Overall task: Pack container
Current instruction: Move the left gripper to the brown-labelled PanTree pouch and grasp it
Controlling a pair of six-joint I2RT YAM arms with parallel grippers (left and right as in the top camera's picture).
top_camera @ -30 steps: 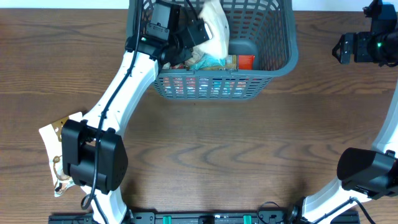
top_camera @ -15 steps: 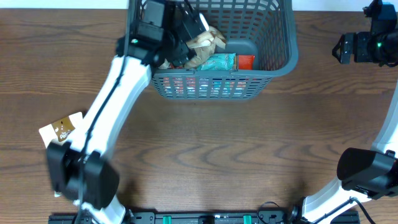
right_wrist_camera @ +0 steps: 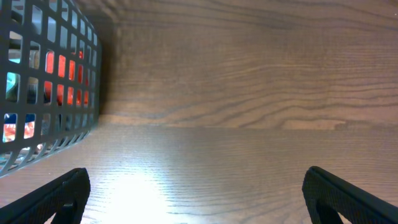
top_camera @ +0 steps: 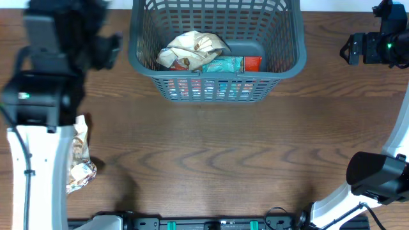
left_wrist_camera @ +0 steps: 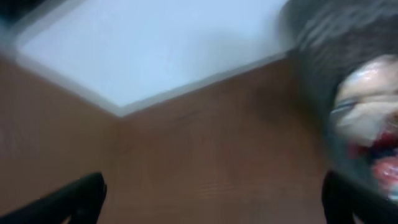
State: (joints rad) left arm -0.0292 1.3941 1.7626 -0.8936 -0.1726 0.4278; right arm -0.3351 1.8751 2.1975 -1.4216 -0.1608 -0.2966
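Here's the container (top_camera: 217, 88), the big dark grey lattice basket, sitting at the far edge of the wooden table (top_camera: 223, 160), roughly centre. Inside, a crumpled cream packet (top_camera: 192, 46) lies on top toward the left. A teal packet (top_camera: 223, 64) is tucked just beside it, and a red packet (top_camera: 253, 63) sits to its right against the front wall.

The left arm (top_camera: 41, 96) is up high on the left side, well apart from the basket. The left gripper (left_wrist_camera: 214, 202) has its fingers spread wide with nothing between them. Its wrist view is badly smeared, but both dark fingertips show at the bottom corners over bare wood, with the basket and a pale packet off at the right edge.

Down on the table, partly under that arm, one loose snack packet (top_camera: 80, 163) lies near the left edge.

On the other side, the right gripper (right_wrist_camera: 199, 199) hangs high over the tabletop, fingers wide apart and empty. The basket's slotted wall is to its left, not touching, and red and teal show through the slots.
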